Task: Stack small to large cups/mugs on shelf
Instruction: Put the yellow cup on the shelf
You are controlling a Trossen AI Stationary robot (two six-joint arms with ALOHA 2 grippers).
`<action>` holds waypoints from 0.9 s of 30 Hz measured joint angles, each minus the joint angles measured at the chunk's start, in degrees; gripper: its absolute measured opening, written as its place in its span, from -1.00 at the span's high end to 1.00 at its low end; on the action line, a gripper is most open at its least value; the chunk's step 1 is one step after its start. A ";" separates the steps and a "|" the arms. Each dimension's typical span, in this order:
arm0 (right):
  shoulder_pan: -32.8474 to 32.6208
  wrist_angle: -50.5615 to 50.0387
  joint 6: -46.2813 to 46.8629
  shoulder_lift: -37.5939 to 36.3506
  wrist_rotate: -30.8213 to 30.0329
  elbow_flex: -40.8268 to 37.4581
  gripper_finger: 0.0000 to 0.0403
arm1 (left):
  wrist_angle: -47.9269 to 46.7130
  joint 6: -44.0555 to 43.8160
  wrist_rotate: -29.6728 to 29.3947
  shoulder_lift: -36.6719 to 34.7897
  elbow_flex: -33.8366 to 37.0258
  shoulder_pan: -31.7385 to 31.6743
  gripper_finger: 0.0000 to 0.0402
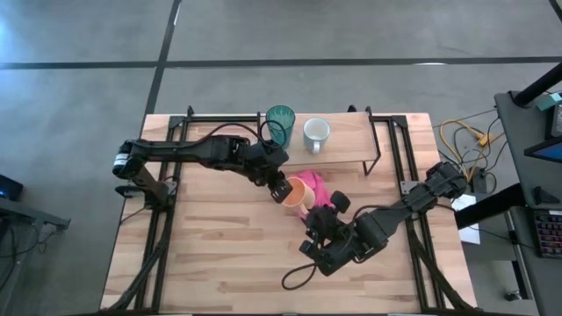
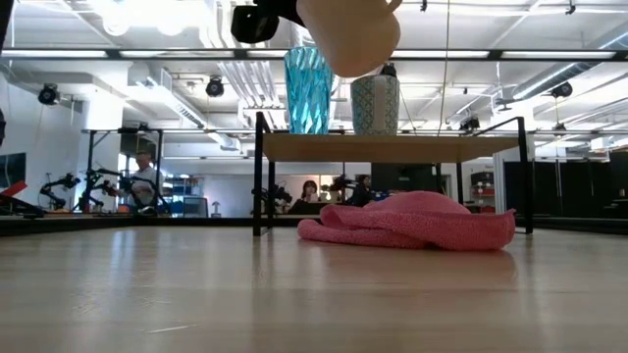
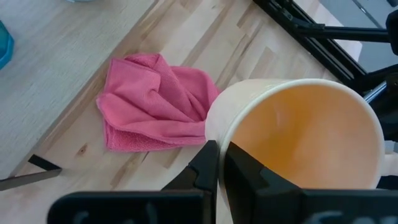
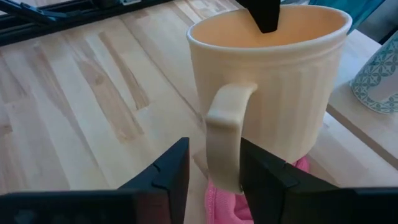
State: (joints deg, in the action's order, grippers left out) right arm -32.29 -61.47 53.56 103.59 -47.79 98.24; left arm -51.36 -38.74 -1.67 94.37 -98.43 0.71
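With the teal tumbler (image 1: pixel 280 124) and white mug (image 1: pixel 316 133) already on the shelf (image 1: pixel 351 143) at upper centre, we judge only the orange mug (image 1: pixel 299 191) remains, mid-frame, its rim pinched by the left gripper (image 1: pixel 283 188); the right gripper (image 1: pixel 321 216) sits released below it.

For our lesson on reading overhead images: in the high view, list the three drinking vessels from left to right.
Teal tumbler → orange mug, held in the left claw → white mug.
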 joint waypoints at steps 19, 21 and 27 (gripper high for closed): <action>-0.04 -2.67 1.27 0.00 -0.24 0.00 0.78 | -0.21 -0.08 -0.21 0.00 0.24 0.00 1.00; -0.04 -2.77 1.27 0.00 -0.24 0.00 0.78 | -0.22 -0.06 -0.20 0.00 0.24 0.00 1.00; -0.07 -3.12 1.29 0.00 -0.27 0.00 0.78 | -0.03 0.08 -0.21 0.00 0.21 0.00 1.00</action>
State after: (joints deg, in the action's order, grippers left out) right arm -32.36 -64.59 54.85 103.59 -48.06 98.24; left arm -51.38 -38.66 -1.88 94.37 -98.22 0.71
